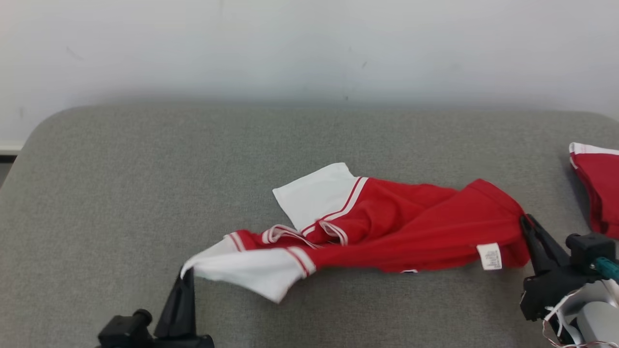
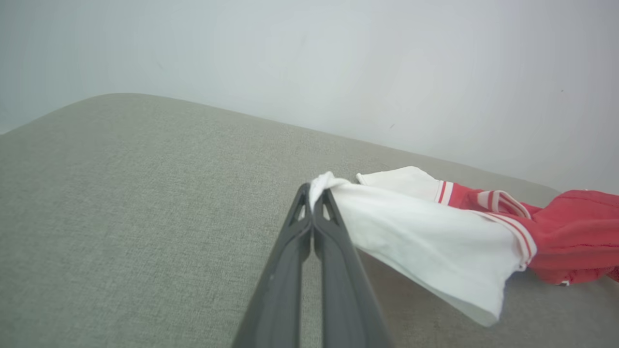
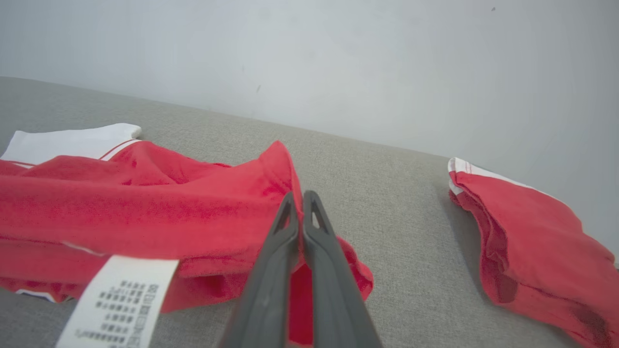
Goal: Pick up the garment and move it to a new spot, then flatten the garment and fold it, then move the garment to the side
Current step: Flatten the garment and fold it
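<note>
A red garment (image 1: pixel 411 227) with white sleeves and red-and-white trim lies crumpled across the middle of the grey cushioned surface (image 1: pixel 145 183). My left gripper (image 1: pixel 187 271) is shut on the tip of the near white sleeve (image 2: pixel 425 246), lifting it a little; in the left wrist view the gripper (image 2: pixel 312 191) pinches that white cloth between its fingers. My right gripper (image 1: pixel 524 221) is shut on the garment's red hem at its right end, near the white care label (image 1: pixel 489 256). The right wrist view shows this gripper (image 3: pixel 300 195) with red cloth (image 3: pixel 145 212) between its fingers.
A second red garment with white trim (image 1: pixel 599 188) lies folded at the surface's right edge, also seen as a red pile (image 3: pixel 527 241) in the right wrist view. A pale wall (image 1: pixel 309 48) rises behind the surface. The surface's corners are rounded.
</note>
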You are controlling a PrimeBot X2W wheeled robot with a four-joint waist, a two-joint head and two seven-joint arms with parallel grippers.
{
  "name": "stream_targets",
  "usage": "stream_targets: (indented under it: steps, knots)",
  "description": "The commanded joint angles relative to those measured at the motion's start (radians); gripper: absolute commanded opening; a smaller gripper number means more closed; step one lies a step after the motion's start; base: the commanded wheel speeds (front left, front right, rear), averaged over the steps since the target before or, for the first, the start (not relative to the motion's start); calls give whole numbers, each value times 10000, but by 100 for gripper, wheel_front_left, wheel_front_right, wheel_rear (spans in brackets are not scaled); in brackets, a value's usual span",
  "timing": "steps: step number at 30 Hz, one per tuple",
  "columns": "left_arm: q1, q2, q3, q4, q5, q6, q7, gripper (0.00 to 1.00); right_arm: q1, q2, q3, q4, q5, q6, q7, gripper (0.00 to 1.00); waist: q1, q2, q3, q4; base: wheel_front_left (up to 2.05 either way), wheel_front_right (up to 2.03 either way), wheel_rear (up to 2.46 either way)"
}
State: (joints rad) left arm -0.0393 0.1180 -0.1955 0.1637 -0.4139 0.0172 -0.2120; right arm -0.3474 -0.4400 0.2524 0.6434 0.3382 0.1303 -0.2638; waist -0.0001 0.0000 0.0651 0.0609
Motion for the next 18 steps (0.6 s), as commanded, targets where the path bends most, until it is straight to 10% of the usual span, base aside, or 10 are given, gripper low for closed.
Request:
stream_targets:
  steps: [1,7,9,10,18]
  knots:
    - [86,80,117,-223,-9,16,-103,0,260,-100,-137,-214,-96,2,-3,0,1,0,-285,-202,0,0,0]
    - [336,266,379,-965,-187,105,7,0,1088,65,-363,-777,55,2,351,0,1,0,-576,-482,0,0,0]
    - [413,324,274,-936,-221,35,233,0,1381,212,-319,-664,241,2,577,40,1,0,-558,-515,0,0,0]
    - [448,329,228,-915,-222,48,305,0,1507,252,-289,-647,290,2,613,100,1,0,-542,-509,0,0,0]
    - [662,388,260,-780,-24,248,62,0,3010,328,-520,-1822,295,2,132,100,1,0,-267,-455,0,0,0]
